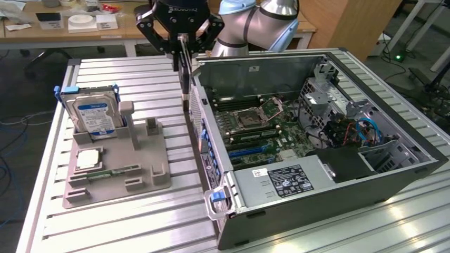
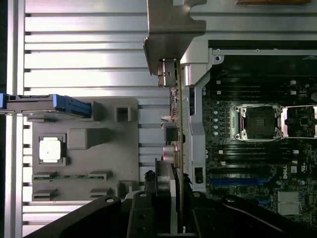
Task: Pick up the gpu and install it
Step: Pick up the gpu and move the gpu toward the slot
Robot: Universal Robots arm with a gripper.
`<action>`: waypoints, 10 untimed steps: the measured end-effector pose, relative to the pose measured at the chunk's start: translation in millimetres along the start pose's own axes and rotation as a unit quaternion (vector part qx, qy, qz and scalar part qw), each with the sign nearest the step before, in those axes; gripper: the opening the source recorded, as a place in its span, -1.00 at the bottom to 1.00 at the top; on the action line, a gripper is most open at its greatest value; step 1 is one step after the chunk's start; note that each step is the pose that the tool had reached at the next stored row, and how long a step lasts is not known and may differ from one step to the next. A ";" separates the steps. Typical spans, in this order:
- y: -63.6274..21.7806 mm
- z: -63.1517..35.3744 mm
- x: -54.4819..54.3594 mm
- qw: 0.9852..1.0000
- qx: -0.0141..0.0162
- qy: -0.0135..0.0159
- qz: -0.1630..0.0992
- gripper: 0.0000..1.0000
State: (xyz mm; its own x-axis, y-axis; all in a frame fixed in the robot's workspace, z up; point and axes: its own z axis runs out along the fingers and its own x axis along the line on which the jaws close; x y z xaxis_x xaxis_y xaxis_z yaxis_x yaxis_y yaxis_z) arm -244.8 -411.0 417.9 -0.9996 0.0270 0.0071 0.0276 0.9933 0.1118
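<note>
Jaws w/ thin gpu (image 1: 184,74), prob. edge-on

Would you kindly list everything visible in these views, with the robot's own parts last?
gpu: one, dark, edge-on, hanging upright beside the case wall
hard drive: one, silver with a blue-white label, standing in the fixture
processor chip: one, silver-white, flat in a fixture pocket
memory stick: one, green, lying in the fixture
fixture: one, grey, on the table, exterior view's left
computer case: one, dark grey, open, exterior view's right
motherboard: one, green, inside the case
power supply: one, grey, labelled, case's near corner
table: one, silver, slatted
desk: one, wooden, behind
robot arm: one, silver-blue, behind the case
gripper: one, black, shut on the gpu
</note>
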 end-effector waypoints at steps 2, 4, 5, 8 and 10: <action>0.0 0.0 -1.1 1.000 0.000 0.000 0.000 -0.44; 0.1 0.0 -2.2 1.000 0.000 0.000 0.000 -0.44; 0.1 0.0 -2.9 1.000 0.000 0.000 0.000 -0.44; 0.1 0.0 -5.3 1.000 0.000 0.000 0.000 -0.44; 0.2 0.0 -7.3 1.000 0.000 0.000 0.000 -0.44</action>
State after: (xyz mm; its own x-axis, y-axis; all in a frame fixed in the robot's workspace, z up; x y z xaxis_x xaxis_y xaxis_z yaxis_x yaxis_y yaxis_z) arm -237.4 -411.0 417.8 -0.9996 0.0270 0.0071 0.0276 0.9934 0.1118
